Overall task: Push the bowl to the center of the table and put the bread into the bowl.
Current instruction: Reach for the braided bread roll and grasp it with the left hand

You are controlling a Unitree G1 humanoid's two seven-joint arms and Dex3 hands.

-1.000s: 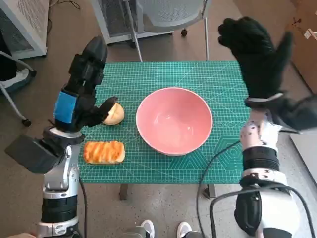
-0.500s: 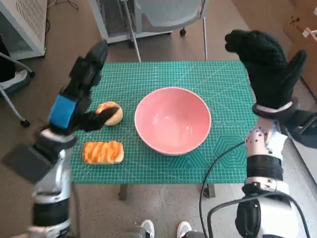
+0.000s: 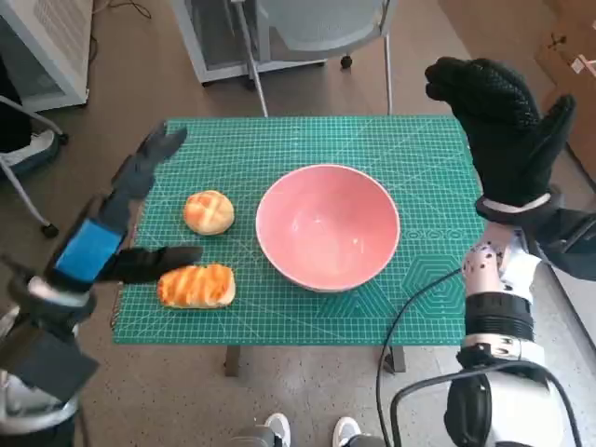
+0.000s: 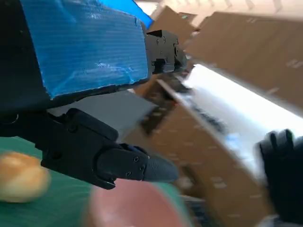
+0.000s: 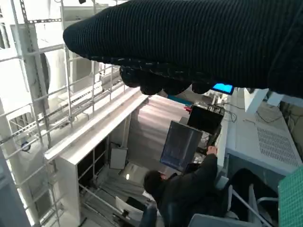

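We saw the pink bowl [image 3: 328, 226] standing upright near the middle of the counter [image 3: 410, 168], on its green cutting mat, with nothing inside it. Two pieces of bread lay to its left: a round bun [image 3: 209, 211] just beside the bowl's left rim but apart from it, and a longer glazed loaf [image 3: 196, 285] nearer to us, close to the counter's near-left edge.

Our left hand [image 3: 116, 219] hung over the left edge of the counter with its fingers spread wide and holding nothing. Its longer fingers reached toward the far side, while one dark finger [image 3: 149, 261] pointed right and ended just at the left end of the glazed loaf; we could not tell whether it touched. In the left wrist view the round bun [image 4: 21, 177] and a blurred part of the bowl [image 4: 137, 208] showed beyond that hand's fingers.

Our right hand [image 3: 503, 116] was raised above the far-right corner of the counter, well apart from the bowl, its gloved fingers open and empty.

A person [image 5: 187, 187] sat in the background of the right wrist view.
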